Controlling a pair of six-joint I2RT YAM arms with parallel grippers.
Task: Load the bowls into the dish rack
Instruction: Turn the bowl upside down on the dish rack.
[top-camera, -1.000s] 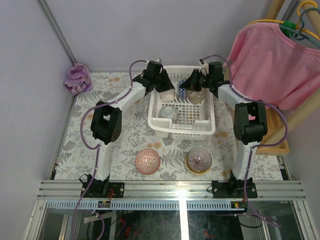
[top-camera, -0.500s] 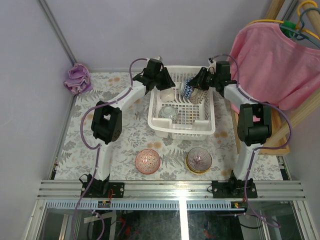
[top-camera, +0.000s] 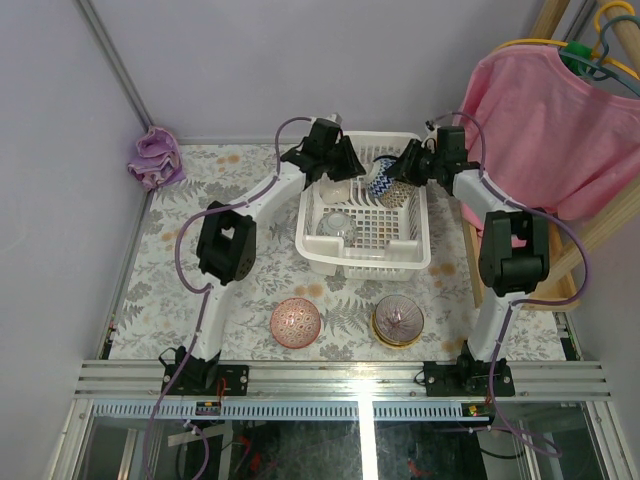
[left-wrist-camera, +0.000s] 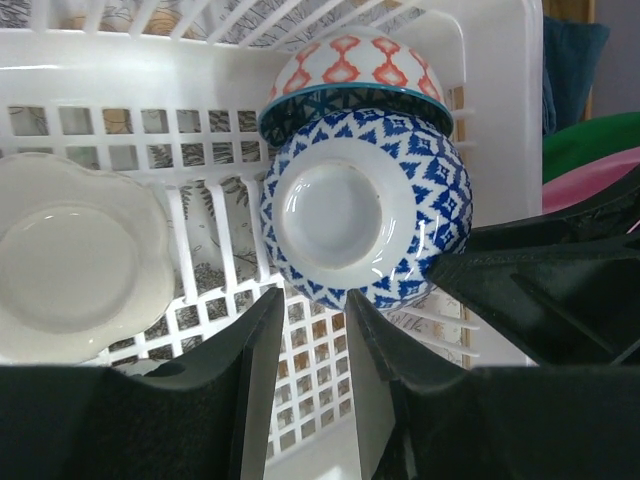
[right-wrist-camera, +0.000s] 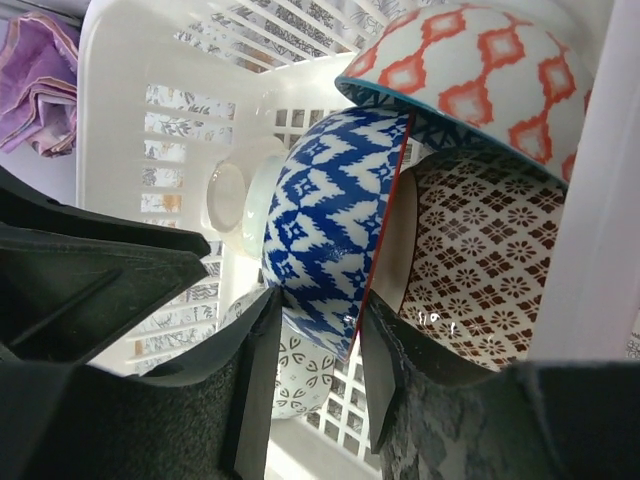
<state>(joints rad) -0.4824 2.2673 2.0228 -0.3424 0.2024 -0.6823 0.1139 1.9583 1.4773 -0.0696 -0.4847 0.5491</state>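
Noted at dish rack (top-camera: 365, 262), upper centre: right gripper (top-camera: 402, 168) jaws widened over last sec, now apart astride rim of blue-white bowl (right-wrist-camera: 320, 210) stood on edge by orange-patterned bowl (right-wrist-camera: 470, 70); judged released, loaded. Found left gripper (left-wrist-camera: 310, 310) swung in over rack, jaws slightly apart, empty. Pink garment (top-camera: 545, 120) upper right, no obstruction; pink-red bowl (top-camera: 295, 322) and tan-yellow bowl (top-camera: 398, 320) outstanding lower centre, rack's near wall betw. them and slots.

Orange-diamond bowl (left-wrist-camera: 355, 75) half behind the blue-white bowl (left-wrist-camera: 365, 205); whitish scalloped bowl (left-wrist-camera: 70, 270) partly off the left edge.
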